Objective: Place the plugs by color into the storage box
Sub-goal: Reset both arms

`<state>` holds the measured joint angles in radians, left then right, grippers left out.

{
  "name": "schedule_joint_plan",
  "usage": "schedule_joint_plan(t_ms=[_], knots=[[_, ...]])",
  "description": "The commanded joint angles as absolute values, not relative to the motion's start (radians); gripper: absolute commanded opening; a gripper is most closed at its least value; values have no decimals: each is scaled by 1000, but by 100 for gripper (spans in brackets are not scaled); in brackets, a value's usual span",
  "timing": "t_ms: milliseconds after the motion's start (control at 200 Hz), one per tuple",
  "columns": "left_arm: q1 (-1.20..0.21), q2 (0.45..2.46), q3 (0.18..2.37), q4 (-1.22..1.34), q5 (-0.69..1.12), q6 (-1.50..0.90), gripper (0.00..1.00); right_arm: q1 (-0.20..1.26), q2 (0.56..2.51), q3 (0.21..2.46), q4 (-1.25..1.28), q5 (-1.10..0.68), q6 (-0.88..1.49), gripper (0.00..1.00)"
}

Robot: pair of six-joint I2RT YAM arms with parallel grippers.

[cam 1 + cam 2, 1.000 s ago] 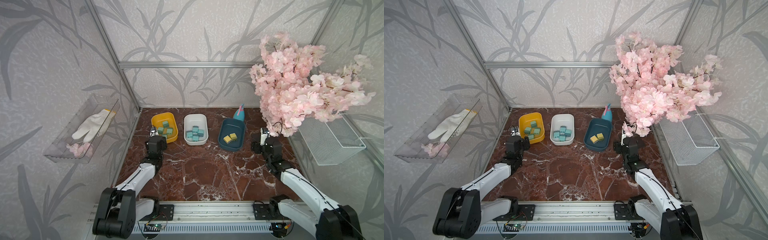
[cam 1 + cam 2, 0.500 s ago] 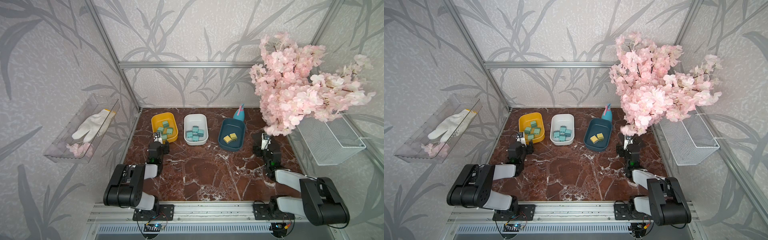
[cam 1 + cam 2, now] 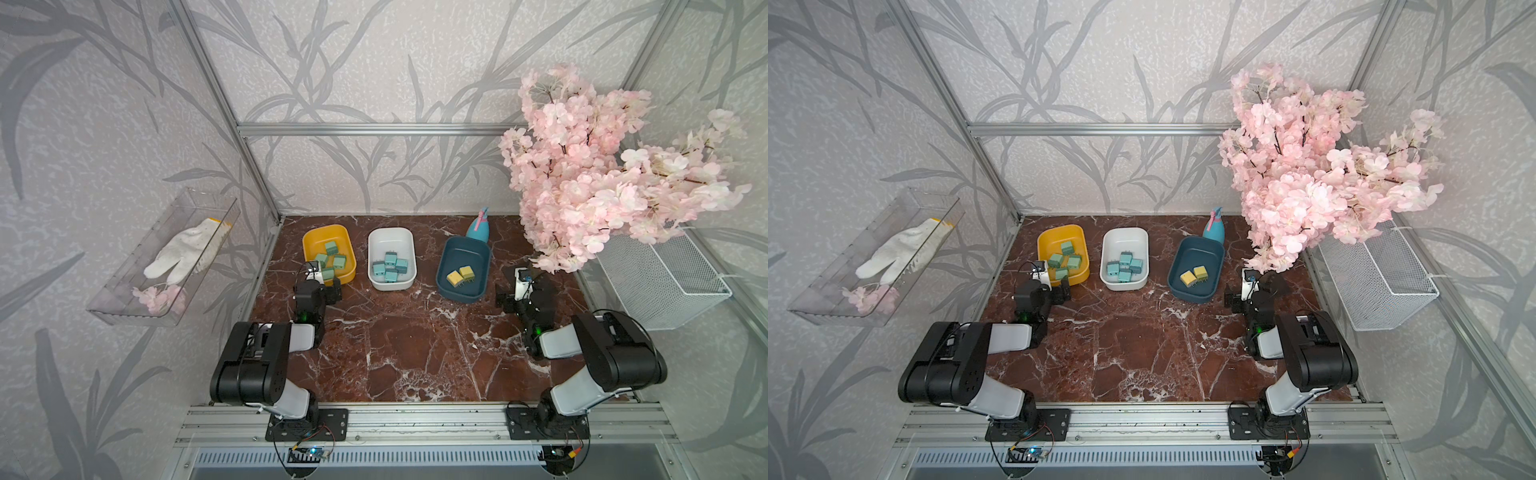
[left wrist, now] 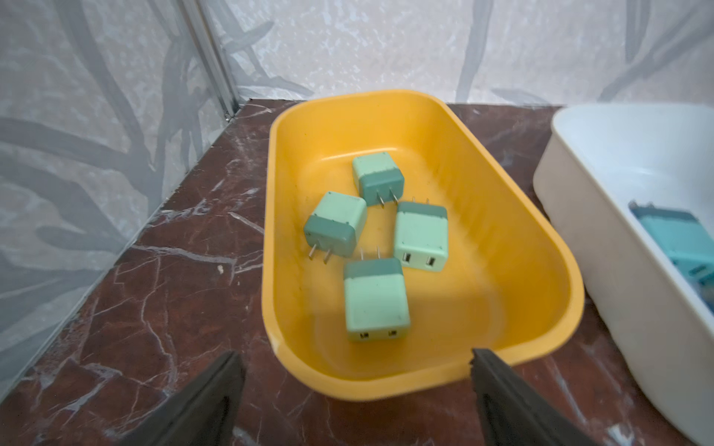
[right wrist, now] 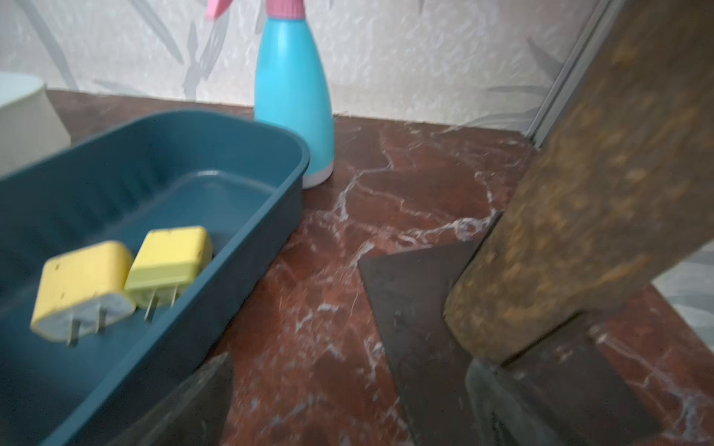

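Catching USB ports (image 4: 393,333) on green plugs (image 4: 376,297), left wrist view only, top views too coarse, left gripper (image 4: 357,386), right gripper (image 5: 347,390) stood splayed, empty.

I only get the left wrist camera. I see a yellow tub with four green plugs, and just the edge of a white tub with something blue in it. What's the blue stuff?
Observer: It's a little heap of light blue plugs lying together in the white tub.
Child: Are there any yellow plugs anywhere?
Observer: Yes, two yellow plugs lie side by side in a dark blue tub, which stands beside the white one with a gap between them.
Child: Is the other pincer holding something?
Observer: No. The right pincer is open and empty, low over the table near the dark blue tub.
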<state>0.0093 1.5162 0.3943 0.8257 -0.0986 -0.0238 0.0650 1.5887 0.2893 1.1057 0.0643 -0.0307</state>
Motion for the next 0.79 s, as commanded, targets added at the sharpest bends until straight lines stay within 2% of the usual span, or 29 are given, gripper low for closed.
schedule_joint_plan(t_ms=[0,410,520,790], knots=[[19,1521,415,794,-129,-47,100,84,1584,324,1067,144,-18,99],[19,1521,414,793,-129,-48,100,103,1583,350,1019,174,-32,99],[19,1521,414,794,-129,-46,100,107,1582,370,980,74,-72,99],[18,1522,417,792,-132,-46,99,107,1582,368,983,71,-74,99]])
